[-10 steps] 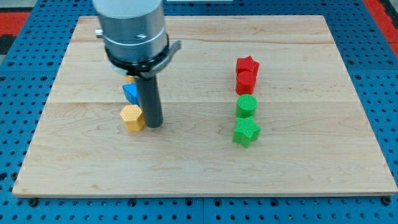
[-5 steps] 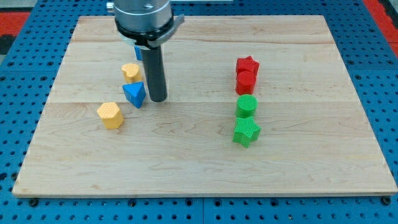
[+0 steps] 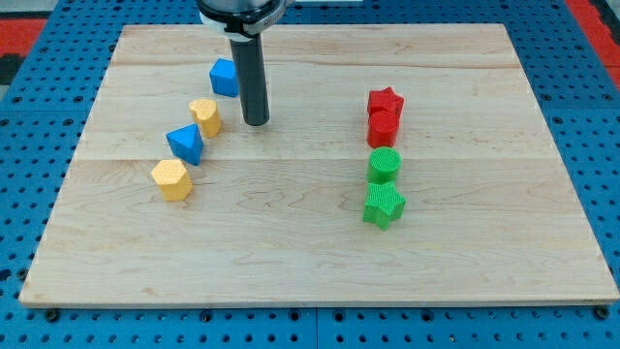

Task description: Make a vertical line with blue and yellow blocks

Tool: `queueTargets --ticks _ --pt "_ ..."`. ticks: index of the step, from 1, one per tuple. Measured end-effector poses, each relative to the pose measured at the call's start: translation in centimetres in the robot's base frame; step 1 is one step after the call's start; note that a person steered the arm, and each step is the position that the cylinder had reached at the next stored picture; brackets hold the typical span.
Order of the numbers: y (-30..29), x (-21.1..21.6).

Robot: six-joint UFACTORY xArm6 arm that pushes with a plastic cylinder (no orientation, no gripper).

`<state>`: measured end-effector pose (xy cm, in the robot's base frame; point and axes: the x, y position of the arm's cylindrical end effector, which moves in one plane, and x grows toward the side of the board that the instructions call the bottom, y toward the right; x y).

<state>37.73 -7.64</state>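
My tip (image 3: 256, 122) rests on the board just right of a slanted row of blocks. A blue block (image 3: 225, 78) sits up and left of the tip. A small yellow block (image 3: 204, 115) lies to the tip's left, apart from it. A blue triangular block (image 3: 185, 143) lies below and left of that one. A yellow hexagonal block (image 3: 171, 179) is the lowest and leftmost. The row runs diagonally from upper right to lower left. The tip touches none of them.
At the view's right a column holds a red star (image 3: 386, 101), a red round block (image 3: 383, 126), a green round block (image 3: 385, 165) and a green star (image 3: 384, 205). The wooden board (image 3: 310, 262) lies on a blue pegboard.
My tip has moved up the view and slightly right. The blue triangular block and the yellow hexagonal block have shifted left; the upper blue and yellow blocks are now uncovered.
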Motion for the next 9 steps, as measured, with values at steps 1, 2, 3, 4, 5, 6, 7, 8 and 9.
queueTargets --ticks 1,2,3,4,5,6,7,8,9 --pt "-1.1 0.0" --pt "-2.1 0.0" --pt "-3.3 0.0" --pt "-5.4 -0.2" --pt "-0.4 -1.1" --pt "3.5 -6.7" --pt "3.3 -9.2" --pt "-1.6 -9.0" --pt "-3.9 -9.0"
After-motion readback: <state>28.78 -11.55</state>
